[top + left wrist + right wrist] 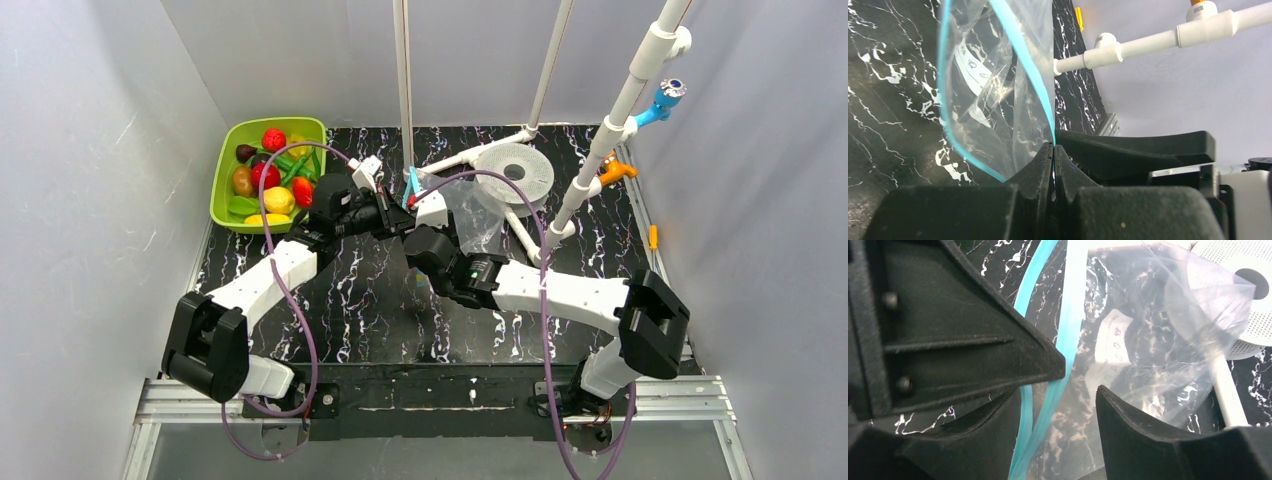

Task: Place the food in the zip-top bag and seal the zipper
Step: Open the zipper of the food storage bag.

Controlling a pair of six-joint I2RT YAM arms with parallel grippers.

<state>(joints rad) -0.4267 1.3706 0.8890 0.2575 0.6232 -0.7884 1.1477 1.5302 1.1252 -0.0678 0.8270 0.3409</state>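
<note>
**Top view.** My left tool (pixel 392 218) and right tool (pixel 425 225) meet almost tip to tip over the middle of the surface (pixel 350 300). The zip-top bag (pixel 480 215) stands just beyond the right tool, and its zipper (pixel 412 187) lies between the two tools. The lime-green tray (pixel 222 180) sits behind the left tool. It holds the food (pixel 272 180), well apart from the bag. A white perforated disc (pixel 515 170) lies just past the bag's far edge. There is bare surface on the near side of both tools.

**Left wrist view.** My left tool is pressed together and pinches the zipper at one end of the bag's mouth. Ahead of the tips, the two blue edges part into an open loop. The white label shows through the film. A white pipe (pixel 1148 45) crosses to the right of the tool, well apart from it.

**Right wrist view.** My right tool is spread. The zipper runs through the gap, close against the left finger. I cannot tell whether they touch. The right finger stands apart from the strip, with clear film ahead of it.
</note>
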